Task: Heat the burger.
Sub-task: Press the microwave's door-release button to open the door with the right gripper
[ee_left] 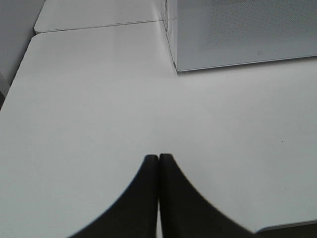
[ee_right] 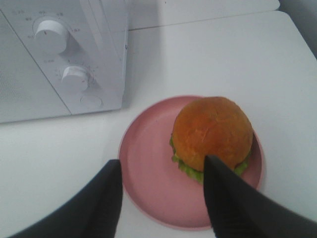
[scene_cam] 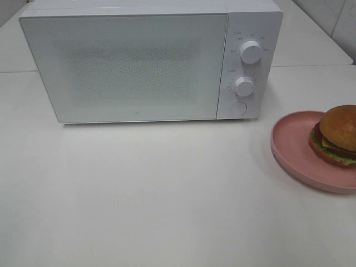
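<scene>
Pink plate (scene_cam: 289, 146) at the right edge of the high view: is that where the burger (scene_cam: 336, 135) sits?

— Yes. You find it at mid-height on that edge, partly cut by the frame, on the side of the plate away from the microwave (scene_cam: 139, 61), which fills the upper middle with its door closed

— Which arm is nearer?

— Your right one, by my reckoning. Its wrist camera looks down on the bun, while the left wrist camera shows only bare table (ee_left: 99, 99) and a microwave corner. Neither arm shows in the high view

— How does it lie from the right gripper (ee_right: 162, 161)?

— Just ahead of the tips and off-centre. The gap between the jaws is over bare plate, and one finger (ee_right: 225, 198) overlaps the bun's near edge in that view. You would likely need to shift sideways toward that finger to straddle it. Whether the finger touches the bun I cannot tell

— Jaws?

— Right ones spread wide, nothing between them. Left gripper (ee_left: 158, 157) pinched together on nothing, over the table

— Long axis, heading?

— From above the burger is round, so you get no long axis and no heading that matters. Its stack stands upright, bun crown up, lettuce and cheese showing at the side
</scene>
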